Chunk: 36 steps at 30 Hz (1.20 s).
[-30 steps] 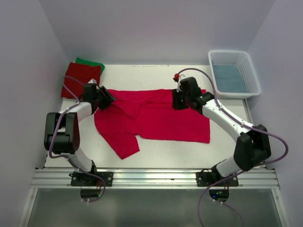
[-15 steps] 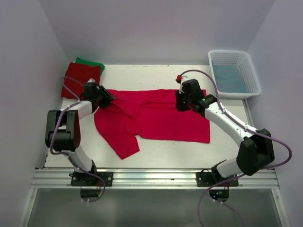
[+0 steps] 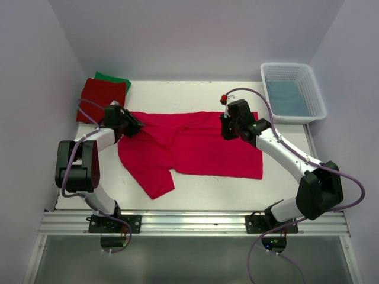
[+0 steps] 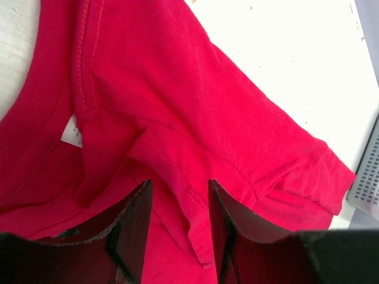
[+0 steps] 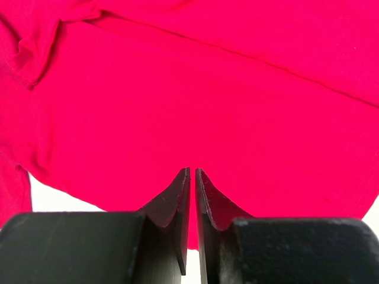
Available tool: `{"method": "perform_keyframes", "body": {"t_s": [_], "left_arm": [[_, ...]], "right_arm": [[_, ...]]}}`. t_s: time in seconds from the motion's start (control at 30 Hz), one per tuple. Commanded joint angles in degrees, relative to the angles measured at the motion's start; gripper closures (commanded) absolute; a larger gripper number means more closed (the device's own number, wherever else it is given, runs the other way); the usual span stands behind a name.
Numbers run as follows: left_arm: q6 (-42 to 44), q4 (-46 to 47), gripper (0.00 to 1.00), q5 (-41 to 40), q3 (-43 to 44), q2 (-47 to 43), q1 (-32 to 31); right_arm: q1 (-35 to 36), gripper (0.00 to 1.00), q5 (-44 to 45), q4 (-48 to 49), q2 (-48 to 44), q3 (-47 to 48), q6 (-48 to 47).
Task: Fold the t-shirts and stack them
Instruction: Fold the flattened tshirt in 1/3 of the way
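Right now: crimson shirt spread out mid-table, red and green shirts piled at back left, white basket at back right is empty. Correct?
One thing is off. The white basket is not empty: a blue cloth lies in it, as the top external view shows. The rest holds: crimson shirt spread out mid-table, red shirt and green shirt piled at back left, basket at back right.

Bright, even overhead light; shadows faint and soft. Tabletop (image 4: 284,35) blown out to white in left wrist view. Shirt (image 4: 177,106) stitching sharp, colour saturated.
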Motion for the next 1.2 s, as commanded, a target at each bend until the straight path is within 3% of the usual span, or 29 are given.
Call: {"method": "perform_keyframes", "body": {"t_s": [0.0,0.23,0.27,0.3,0.37,0.67,1.17], "left_arm": [[-1.8,2.1,0.55,2.4,-0.5,1.2,0.1],[-1.8,3.5,0.68,1.7,-0.8,5.2,0.1],[-1.9,4.2,0.73,2.3,-0.7,6.1,0.1],[-2.0,4.4,0.86,2.5,-0.7,6.4,0.1],[-2.2,4.7,1.00,3.8,-0.5,6.5,0.1],[0.3,-0.8,1.00,2.3,-2.2,-4.6,-2.0],[1.0,-14.9,1.00,3.4,-13.2,-25.9,-2.9]], "right_arm": [[0.1,0.89,2.0,-0.1,-0.9,-0.2,-0.1],[0.0,0.94,2.3,-0.3,-1.1,-0.5,-0.2],[0.1,0.95,2.4,-0.3,-1.2,-0.5,-0.2],[0.0,0.95,2.5,-0.3,-1.4,-0.6,-0.2],[0.0,0.97,2.9,-0.4,-1.7,-0.7,-0.3],[0.0,0.99,2.8,0.0,-2.4,-1.3,-0.3],[0.0,0.99,1.6,0.0,-3.5,-1.7,-0.5]]}}
